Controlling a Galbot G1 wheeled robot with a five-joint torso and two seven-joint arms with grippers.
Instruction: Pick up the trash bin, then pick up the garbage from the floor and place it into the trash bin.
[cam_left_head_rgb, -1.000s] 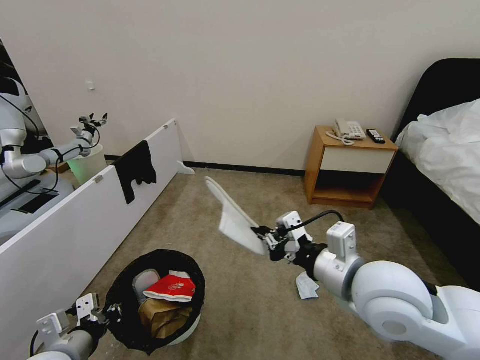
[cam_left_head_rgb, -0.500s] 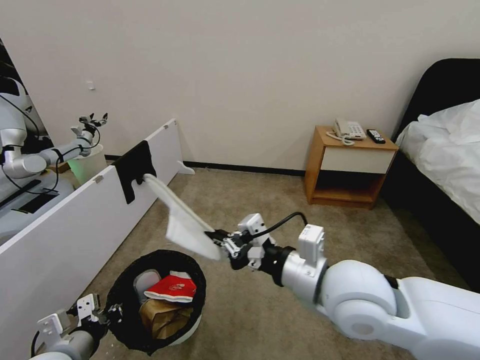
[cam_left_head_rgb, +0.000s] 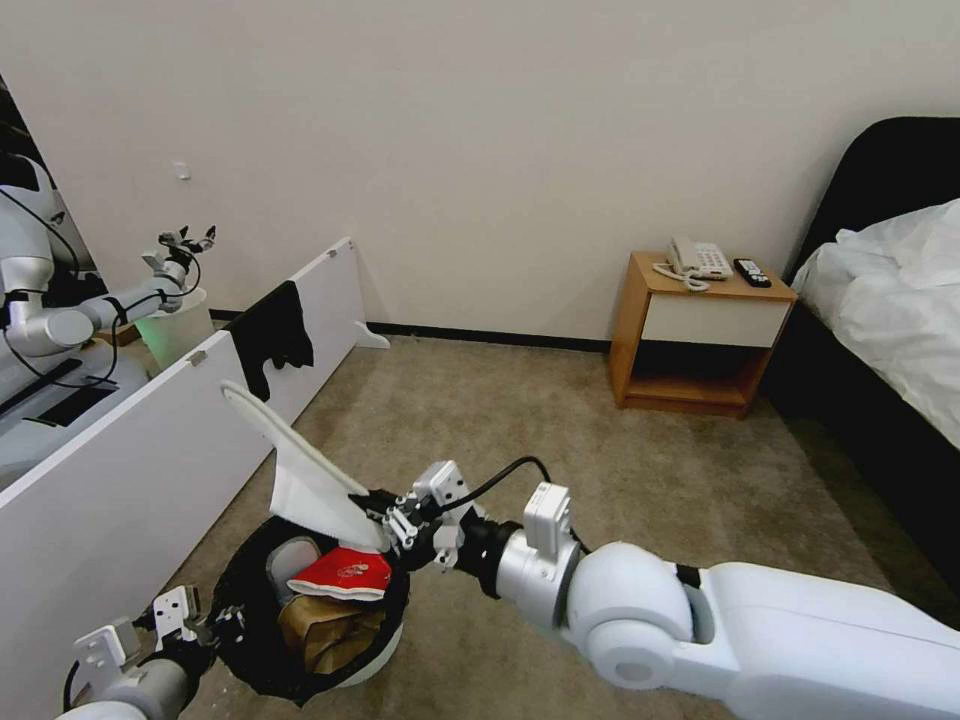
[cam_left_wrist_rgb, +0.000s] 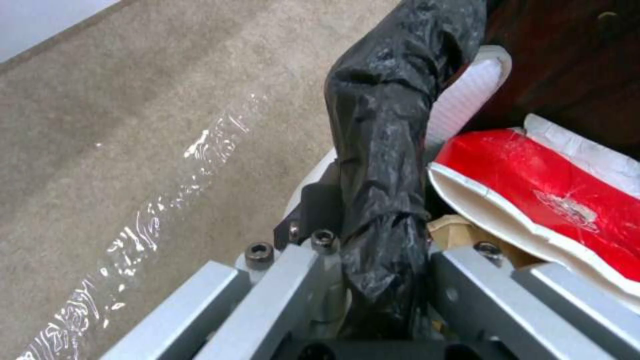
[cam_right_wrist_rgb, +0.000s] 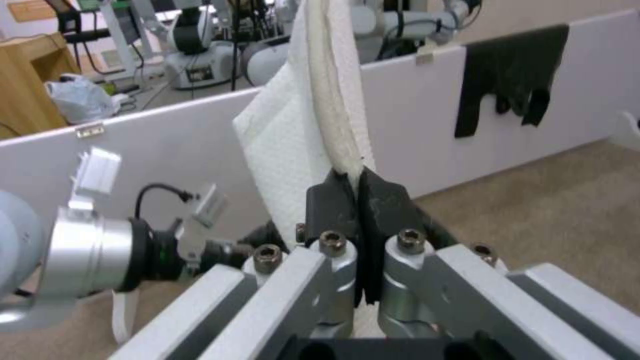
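1. Right claw (cam_left_head_rgb: 385, 520) pinching white slipper (cam_left_head_rgb: 300, 465), held over far rim of trash bin (cam_left_head_rgb: 250, 640).
2. Left claw (cam_left_head_rgb: 215, 625) clamped on bin's near rim, black liner between fingers.
3. Red packet (cam_left_head_rgb: 342, 575), brown paper bag (cam_left_head_rgb: 325, 630) inside bin.

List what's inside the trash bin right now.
Inside the trash bin: a red packet, a brown paper bag, a white slipper. Anything beneath them is covered.

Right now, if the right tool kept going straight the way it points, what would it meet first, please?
Probably the white partition panel: the right tool, shut on a white slipper, points over the trash bin rim toward it. Depth is unclear.
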